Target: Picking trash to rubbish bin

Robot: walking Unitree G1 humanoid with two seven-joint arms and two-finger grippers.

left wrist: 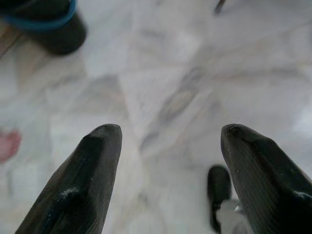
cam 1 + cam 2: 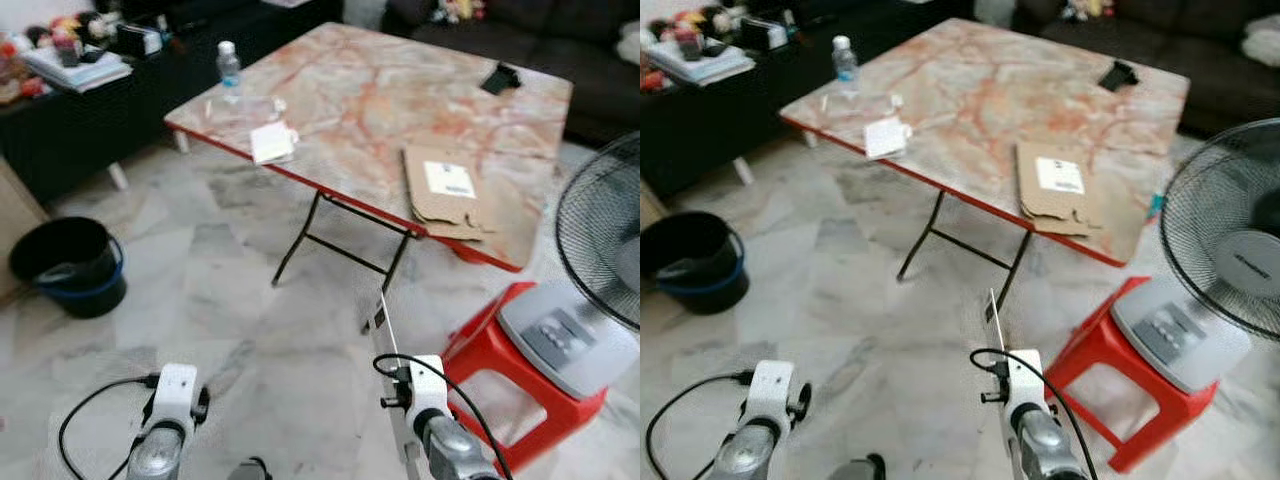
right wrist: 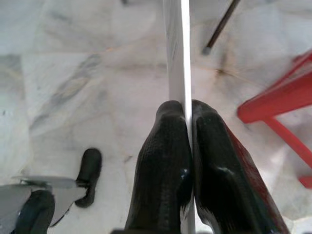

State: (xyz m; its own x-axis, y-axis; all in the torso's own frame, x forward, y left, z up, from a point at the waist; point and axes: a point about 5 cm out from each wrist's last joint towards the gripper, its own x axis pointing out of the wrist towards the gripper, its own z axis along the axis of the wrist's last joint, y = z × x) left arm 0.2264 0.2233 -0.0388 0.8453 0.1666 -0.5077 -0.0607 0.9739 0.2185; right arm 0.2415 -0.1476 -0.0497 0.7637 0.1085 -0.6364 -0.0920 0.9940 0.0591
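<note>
Stood before a table (image 2: 380, 100) bearing bottle (image 2: 229, 65) and cardboard (image 2: 447, 192); bucket (image 2: 70, 265) on the floor to its left, stool (image 2: 500, 370) under a fan (image 2: 600, 250) to its right

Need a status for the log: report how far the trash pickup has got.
Underway. The right hand is shut on a thin white card above the floor, not yet at the black bin. The left hand is open. Torn cardboard, a white packet and a bottle remain on the table.
</note>
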